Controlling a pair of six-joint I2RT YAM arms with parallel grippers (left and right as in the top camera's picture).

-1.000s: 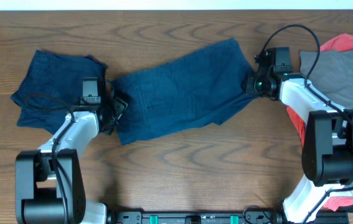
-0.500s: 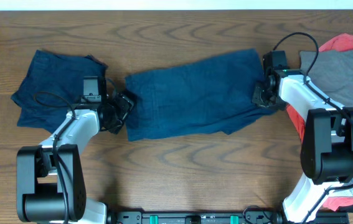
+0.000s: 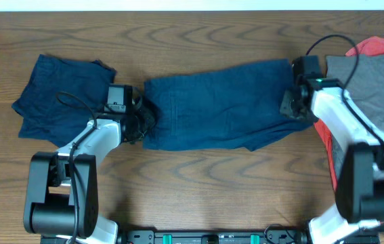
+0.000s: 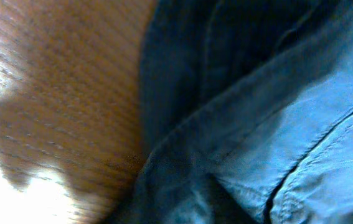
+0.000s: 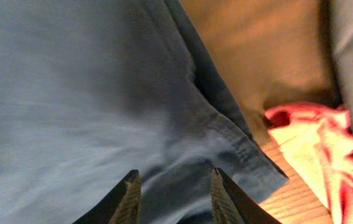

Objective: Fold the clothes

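Note:
A dark navy garment (image 3: 219, 105) lies stretched across the middle of the table between my two grippers. My left gripper (image 3: 144, 120) sits at its left edge. In the left wrist view bunched navy cloth (image 4: 257, 124) fills the right part of the frame and no fingers show. My right gripper (image 3: 290, 104) is over the garment's right end. Its fingers (image 5: 131, 193) stand partly closed above the navy cloth (image 5: 101, 93). A second navy garment (image 3: 63, 98) lies flat at the far left. A grey garment (image 3: 374, 81) and a red garment (image 3: 381, 46) lie at the right.
Bare wooden table (image 3: 198, 183) runs along the front between the two arm bases. The red cloth (image 5: 313, 143) lies close beside the navy garment's right corner. The table's far edge (image 3: 192, 9) is just behind the garments.
The middle navy garment has slid to the right and flattened out, its right end lowered. Both grippers moved right with it.

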